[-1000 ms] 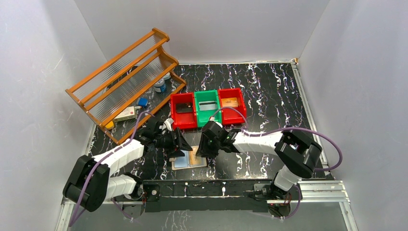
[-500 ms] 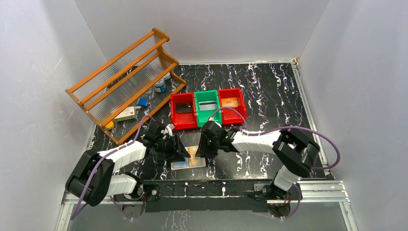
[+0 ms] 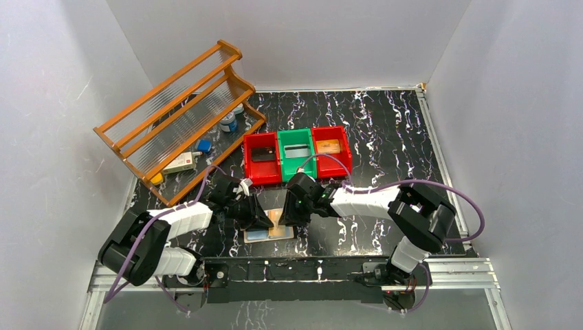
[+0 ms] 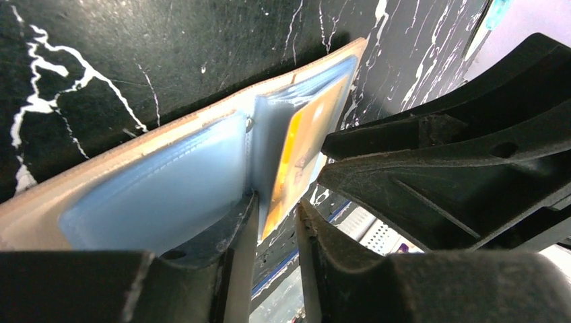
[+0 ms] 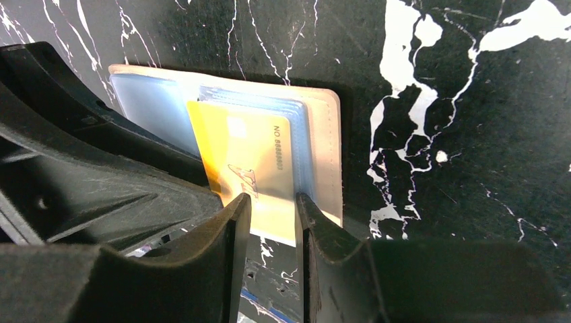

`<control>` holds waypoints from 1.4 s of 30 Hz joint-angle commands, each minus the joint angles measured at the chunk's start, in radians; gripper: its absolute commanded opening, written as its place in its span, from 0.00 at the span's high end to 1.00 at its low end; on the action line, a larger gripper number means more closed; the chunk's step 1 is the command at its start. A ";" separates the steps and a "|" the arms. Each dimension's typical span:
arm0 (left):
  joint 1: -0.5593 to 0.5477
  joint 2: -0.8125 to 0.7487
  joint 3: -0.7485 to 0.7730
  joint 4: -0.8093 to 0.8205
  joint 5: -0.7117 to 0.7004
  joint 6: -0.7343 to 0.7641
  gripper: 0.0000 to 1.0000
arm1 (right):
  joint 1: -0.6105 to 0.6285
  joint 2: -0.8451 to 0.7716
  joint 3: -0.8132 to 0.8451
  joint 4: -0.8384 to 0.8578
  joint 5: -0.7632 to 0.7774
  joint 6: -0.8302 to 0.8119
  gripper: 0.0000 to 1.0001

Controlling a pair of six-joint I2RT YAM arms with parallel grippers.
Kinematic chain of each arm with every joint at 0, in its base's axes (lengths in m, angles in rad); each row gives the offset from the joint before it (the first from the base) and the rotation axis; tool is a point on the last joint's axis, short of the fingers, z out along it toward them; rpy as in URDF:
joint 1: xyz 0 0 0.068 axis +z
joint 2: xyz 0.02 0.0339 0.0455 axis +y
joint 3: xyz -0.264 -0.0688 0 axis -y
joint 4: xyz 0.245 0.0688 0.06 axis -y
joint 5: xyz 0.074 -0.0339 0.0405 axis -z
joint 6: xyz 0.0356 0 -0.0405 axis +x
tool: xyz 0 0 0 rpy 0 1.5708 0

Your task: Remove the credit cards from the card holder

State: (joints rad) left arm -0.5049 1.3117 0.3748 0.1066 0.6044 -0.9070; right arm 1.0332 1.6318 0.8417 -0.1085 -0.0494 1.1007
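Open on the counter [image 5: 471, 101], low centre of the overhead frame, is the card holder [image 3: 269, 232] with 2 claws crowding it. The right claw [image 5: 273, 202], jaws slightly parted, sits over the near edge of the orange-gold card [image 5: 249, 161]. The left claw [image 4: 276, 205] straddles that card's edge, but whether it grips I cannot tell.

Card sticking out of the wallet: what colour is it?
Orange-gold card, clearest in the right wrist view.

On the table [image 3: 385, 137], the card holder [image 3: 260, 234], a card [image 5: 249, 168] partly in it; bins [image 3: 282, 157] behind, rack [image 3: 175, 117] back-left.
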 commanded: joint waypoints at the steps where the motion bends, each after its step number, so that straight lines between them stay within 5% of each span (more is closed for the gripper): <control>1: -0.009 0.010 -0.018 0.052 0.035 -0.024 0.77 | -0.005 0.025 0.026 0.019 -0.024 -0.007 0.61; 15: -0.009 -0.031 -0.027 0.024 0.019 -0.022 0.92 | -0.009 0.039 0.032 -0.015 -0.013 -0.002 0.62; 27: -0.009 -0.037 -0.002 -0.024 0.027 0.016 0.86 | -0.009 0.025 0.036 -0.025 0.011 -0.004 0.63; 31: -0.010 -0.029 0.011 -0.027 0.051 0.036 0.92 | -0.009 0.029 0.037 -0.022 0.008 -0.004 0.63; 35: -0.010 -0.060 0.040 -0.206 -0.046 0.105 0.97 | -0.010 0.030 0.053 -0.061 0.035 -0.006 0.63; 42: -0.010 -0.087 0.053 -0.273 -0.091 0.120 0.95 | -0.009 0.018 0.047 -0.034 0.022 -0.012 0.63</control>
State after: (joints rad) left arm -0.5129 1.2530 0.4088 -0.1051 0.5343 -0.8032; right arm 1.0248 1.6447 0.8612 -0.1398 -0.0479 1.1004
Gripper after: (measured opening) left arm 0.048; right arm 0.370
